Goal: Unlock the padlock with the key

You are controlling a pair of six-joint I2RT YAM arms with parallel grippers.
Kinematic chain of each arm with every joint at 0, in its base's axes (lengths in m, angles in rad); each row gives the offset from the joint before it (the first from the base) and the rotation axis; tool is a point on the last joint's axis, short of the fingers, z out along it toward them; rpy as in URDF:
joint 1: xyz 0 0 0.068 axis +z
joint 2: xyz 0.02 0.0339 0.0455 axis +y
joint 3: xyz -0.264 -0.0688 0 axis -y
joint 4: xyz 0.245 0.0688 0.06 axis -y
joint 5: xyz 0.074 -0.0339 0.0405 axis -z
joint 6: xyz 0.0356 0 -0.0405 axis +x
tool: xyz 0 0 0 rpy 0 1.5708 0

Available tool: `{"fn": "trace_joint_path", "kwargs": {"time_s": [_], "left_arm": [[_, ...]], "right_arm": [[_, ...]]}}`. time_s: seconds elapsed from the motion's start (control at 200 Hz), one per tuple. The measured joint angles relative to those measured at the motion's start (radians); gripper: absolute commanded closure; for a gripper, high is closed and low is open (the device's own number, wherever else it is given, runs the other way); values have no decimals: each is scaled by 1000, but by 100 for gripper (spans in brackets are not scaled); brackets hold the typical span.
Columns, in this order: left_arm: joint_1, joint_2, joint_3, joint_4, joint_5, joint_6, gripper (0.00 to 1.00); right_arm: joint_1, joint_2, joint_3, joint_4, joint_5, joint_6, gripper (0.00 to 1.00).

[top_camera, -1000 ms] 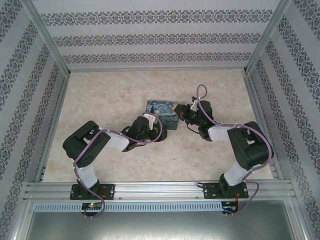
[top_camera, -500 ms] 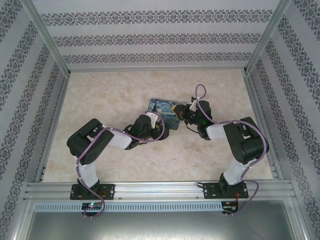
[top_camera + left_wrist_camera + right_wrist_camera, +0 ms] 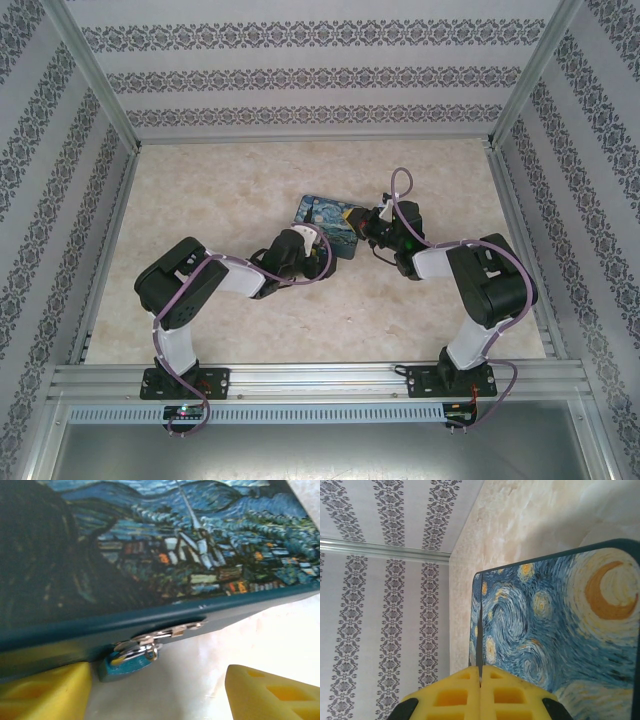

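Broadly, your surface (image 3: 230,200) carries one shut box (image 3: 318,212), its lid (image 3: 560,630) down and its contents hidden, with a metal hasp (image 3: 170,630) on its near wall. Your left pincer (image 3: 320,262) sits at that wall, spread wide, and the padlock (image 3: 125,664) hangs from the hasp inside the gap, just beside one yellow pad (image 3: 45,692), its blue body low by the surface. Your right pincer (image 3: 358,222) hovers at the box's right end, pressed together before a thin dark shape I judge to be the cypress painted on the lid. The padlock lies nearer your left arm (image 3: 230,278), so the key must come round to that near wall.
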Motion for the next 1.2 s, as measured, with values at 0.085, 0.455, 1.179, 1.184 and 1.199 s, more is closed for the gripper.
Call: {"fn": "trace_joint_path", "kwargs": {"time_s": [0.085, 0.455, 1.179, 1.184, 1.199], "left_arm": [[0, 0, 6, -14, -26, 13, 28], [2, 18, 41, 4, 125, -30, 30], [41, 71, 3, 220, 150, -267, 29], [41, 69, 3, 215, 147, -265, 29], [41, 65, 3, 207, 141, -260, 29]], "right_arm": [[0, 0, 0, 0, 0, 0, 100], [0, 2, 0, 0, 0, 0, 100], [-4, 12, 0, -1, 0, 0, 100], [-4, 12, 0, -1, 0, 0, 100], [-5, 12, 0, -1, 0, 0, 100]]}}
